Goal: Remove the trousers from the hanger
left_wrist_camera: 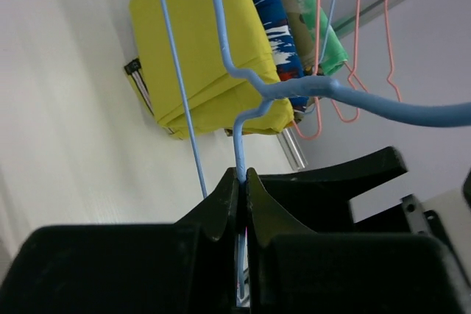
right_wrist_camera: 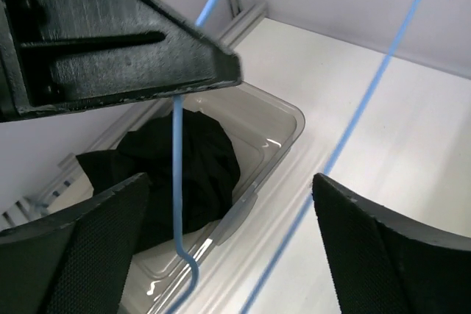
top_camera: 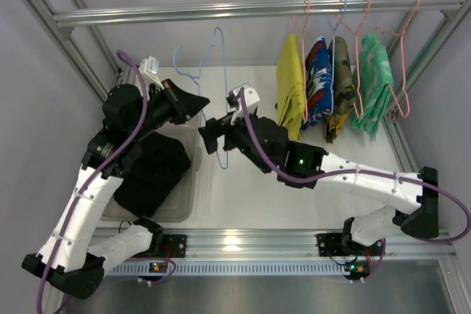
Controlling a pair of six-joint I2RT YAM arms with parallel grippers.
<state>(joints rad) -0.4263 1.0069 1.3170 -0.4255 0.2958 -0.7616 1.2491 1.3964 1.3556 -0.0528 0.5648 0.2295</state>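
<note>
Both hands sit left of centre over the bench, at the blue hanger.

Left hand is clamped on it. Its two fingers are pressed together with the thin blue wire pinched at the tips. The hanger's twisted neck is just above them.

Right hand is spread wide, fingers well apart. A run of blue wire passes down between them and touches neither. Seen from above, the right hand is just right of the left hand and a bit nearer, tips almost meeting.

Black trousers lie bunched in a clear plastic bin on the bench at near left, under the left arm.

Yellow trousers hang folded below the rail at far right. They are the leftmost of four garments there. To their right, in order:
- a blue patterned piece
- an olive one
- a green one

In the left wrist view the yellow trousers are well behind the pinched wire, not touching it.

The blue hanger's hook is not on the rail.
</note>
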